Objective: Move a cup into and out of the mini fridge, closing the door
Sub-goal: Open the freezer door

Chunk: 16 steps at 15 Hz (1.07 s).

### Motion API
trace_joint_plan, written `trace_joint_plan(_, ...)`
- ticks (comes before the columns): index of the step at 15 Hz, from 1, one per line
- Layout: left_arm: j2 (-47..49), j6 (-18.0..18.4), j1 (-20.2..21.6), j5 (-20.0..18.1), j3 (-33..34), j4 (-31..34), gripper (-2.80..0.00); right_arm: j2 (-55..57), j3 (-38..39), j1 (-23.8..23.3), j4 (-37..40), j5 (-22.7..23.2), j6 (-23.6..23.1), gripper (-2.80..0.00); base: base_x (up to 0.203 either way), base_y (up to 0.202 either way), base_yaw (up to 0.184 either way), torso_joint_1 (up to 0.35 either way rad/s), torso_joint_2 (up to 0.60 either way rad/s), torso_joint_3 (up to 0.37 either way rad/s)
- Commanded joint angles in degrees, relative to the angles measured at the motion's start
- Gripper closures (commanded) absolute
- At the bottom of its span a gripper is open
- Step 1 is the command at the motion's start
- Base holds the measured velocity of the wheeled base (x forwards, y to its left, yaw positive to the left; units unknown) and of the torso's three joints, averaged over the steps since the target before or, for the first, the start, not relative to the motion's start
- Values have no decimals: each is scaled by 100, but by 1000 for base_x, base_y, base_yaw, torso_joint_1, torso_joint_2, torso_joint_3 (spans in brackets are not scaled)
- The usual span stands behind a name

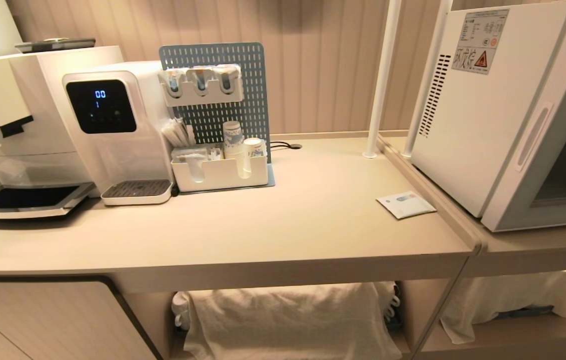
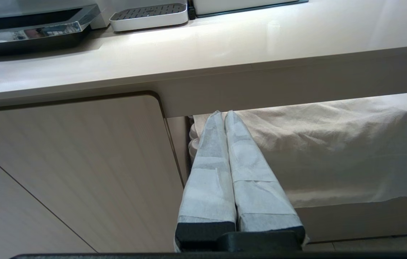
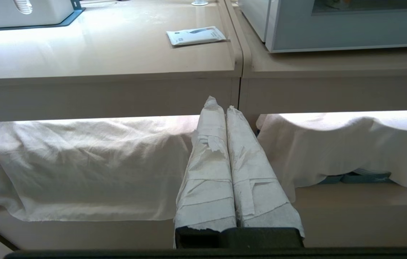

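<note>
a: where's the fridge (image 1: 478, 110)?

b: far right, on the lower counter (image 1: 538, 247) beside the main counter (image 1: 272, 225). its door (image 1: 548, 130) is swung shut, glass panel facing right, long oval handle (image 1: 533, 136) on the frame. black vent slots (image 1: 433, 95) run down the side.

a: any writing on it?

b: a sticker (image 1: 480, 42) near the top with small print i can't read, some red characters and an orange warning triangle.

a: and the cup?

b: can't spot it. something sits behind the glass in the right wrist view, too dim to name.

a: what's near the fridge?

b: a flat white packet (image 1: 406, 204) lies on the main counter just beside the seam. two white poles (image 1: 383, 75) stand behind it. nothing sits in front of the door.

a: further left?

b: a white organizer bin (image 1: 220, 172) with patterned paper cups (image 1: 232, 140), backed by a blue pegboard (image 1: 242, 90). then a water dispenser (image 1: 112, 130) whose black screen reads "00" over "1". a coffee machine (image 1: 17, 130) sits at the far left.

a: the tools?

b: both low, in front of the counter edge, level with the shelf below. left tool (image 2: 224, 114) has its wrapped fingers (image 2: 207, 169) pressed together, empty. right tool (image 3: 219, 104) the same, shut on nothing. white cloths (image 3: 91, 165) drape over things on that shelf.
</note>
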Motion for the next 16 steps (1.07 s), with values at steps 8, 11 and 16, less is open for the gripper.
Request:
trace_joint_plan(8,1,-199,0,68,0,-33,0,-1,62,-1,-13,-16,25,0,0,0,0,0,0,0)
trace_joint_plan(11,0,-328,0,77,0,-42,0,-1,62,-1,5,-14,32,0,0,0,0,0,0,0)
trace_joint_plan(16,0,-328,0,77,0,-42,0,-1,62,-1,-4,-16,47,0,0,0,0,0,0,0)
